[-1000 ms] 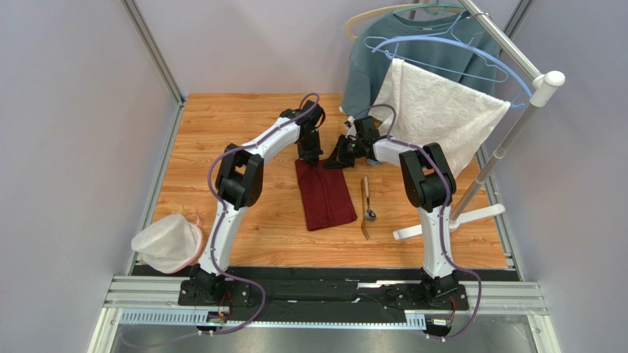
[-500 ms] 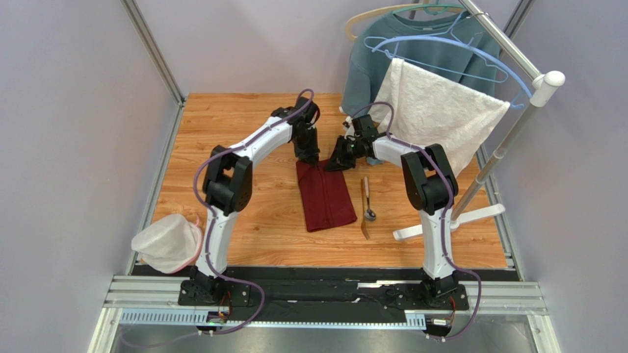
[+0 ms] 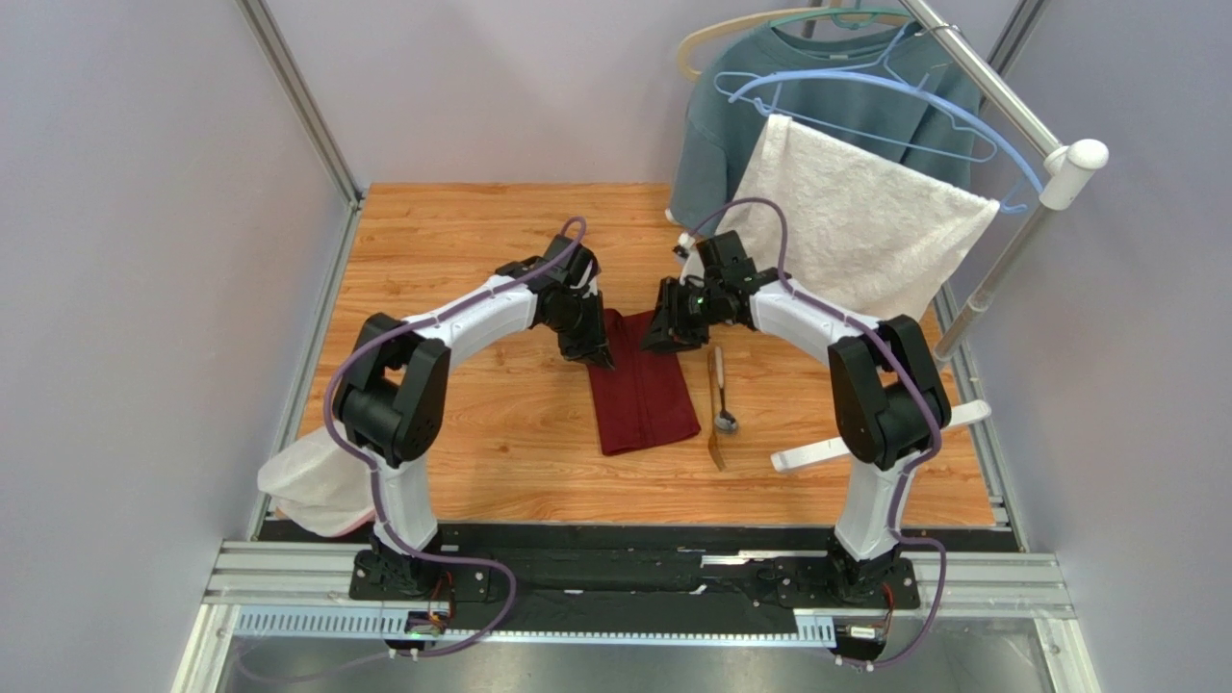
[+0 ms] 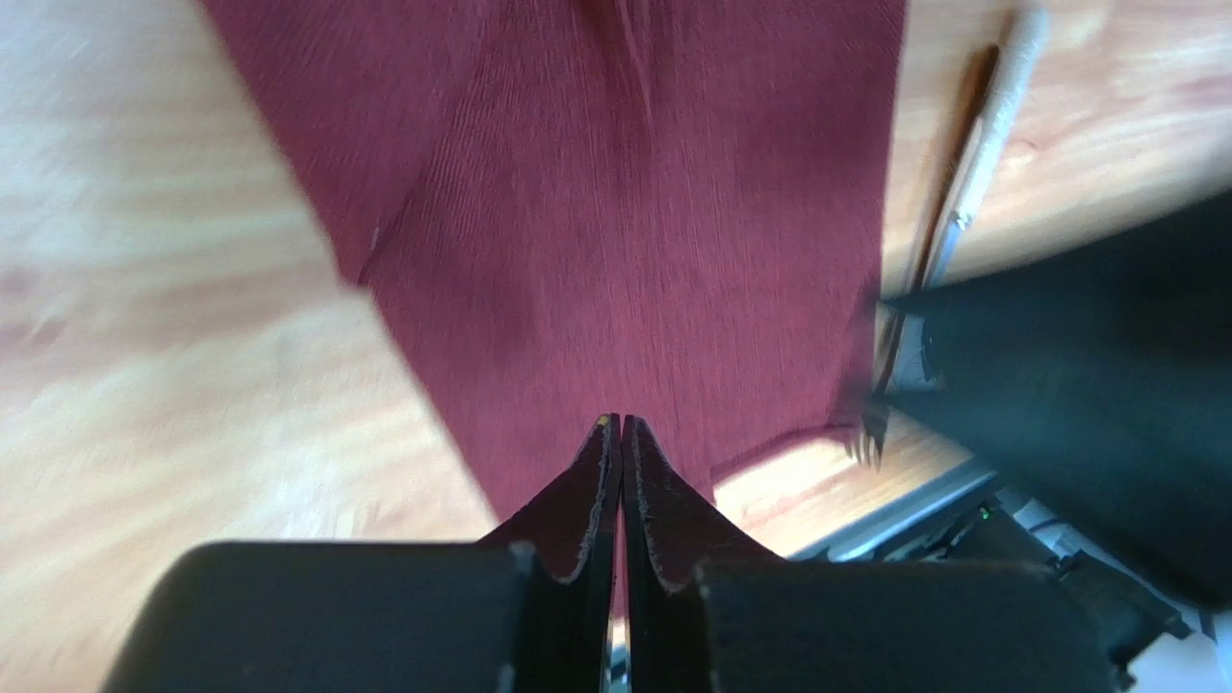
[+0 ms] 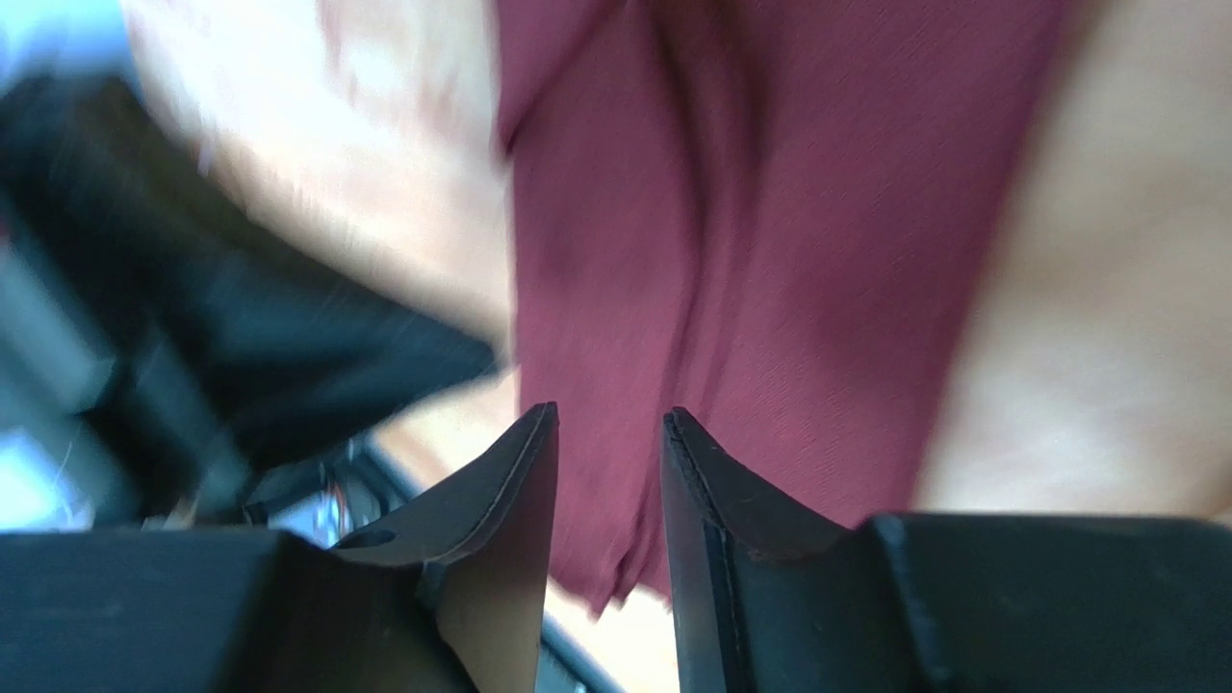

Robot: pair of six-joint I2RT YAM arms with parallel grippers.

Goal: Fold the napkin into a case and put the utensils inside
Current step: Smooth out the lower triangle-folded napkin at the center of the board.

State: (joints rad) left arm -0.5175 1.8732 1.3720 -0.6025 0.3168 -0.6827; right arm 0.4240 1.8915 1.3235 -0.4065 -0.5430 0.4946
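Your maroon napkin [image 3: 639,387] is lying folded into a narrow oblong on the wooden table [image 3: 477,419], between the two arms, with its long side running away from the bases. Your left pincer [image 3: 586,344] is sitting at the cloth's far left corner. In the left wrist view its fingers [image 4: 579,506] are pressing flat against each other, closed, with their tips over the maroon fabric, and no cloth is caught between them. Your right pincer [image 3: 668,335] is hanging at the far right corner. In its blurred wrist view the jaws are standing apart, open, with the napkin showing through the gap.

The utensils are lying just beside the napkin's right edge, outside it — the silver spoon [image 3: 726,422] and the golden-brown fork [image 3: 716,454] close together, roughly parallel to the cloth.

Behind the right arm a white towel [image 3: 868,231] and a grey-blue sweatshirt [image 3: 716,137] are hanging on a clothes rack [image 3: 1076,156] — and a white mesh bag [image 3: 326,484] is resting on the table near the left arm.
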